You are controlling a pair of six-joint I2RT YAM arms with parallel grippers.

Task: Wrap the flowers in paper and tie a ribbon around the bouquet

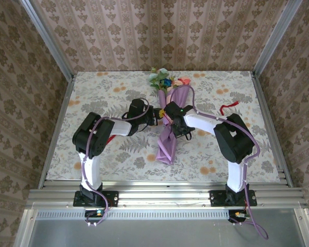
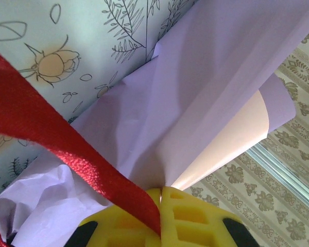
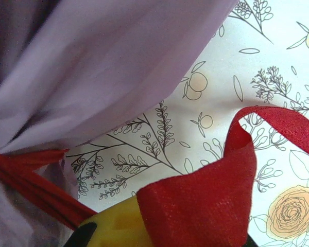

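Observation:
The bouquet (image 1: 167, 141), a lilac paper cone, lies lengthwise mid-table, with the flowers (image 1: 164, 80) sticking out of its far end. My left gripper (image 1: 155, 117) and right gripper (image 1: 169, 118) meet at its waist from either side. In the left wrist view the yellow fingers (image 2: 195, 221) are shut on the red ribbon (image 2: 51, 134), right against the paper (image 2: 195, 92), whose pinkish inner side shows. In the right wrist view the ribbon (image 3: 206, 206) drapes over my gripper (image 3: 144, 218) and seems pinched in it. Red turns of it bind the paper (image 3: 92, 67) at the left.
A loose red ribbon end (image 1: 229, 106) lies on the floral tablecloth (image 1: 92, 92) to the right. Another red bit (image 1: 109, 139) peeks out by the left arm. Patterned walls and metal rails (image 1: 270, 134) enclose the table.

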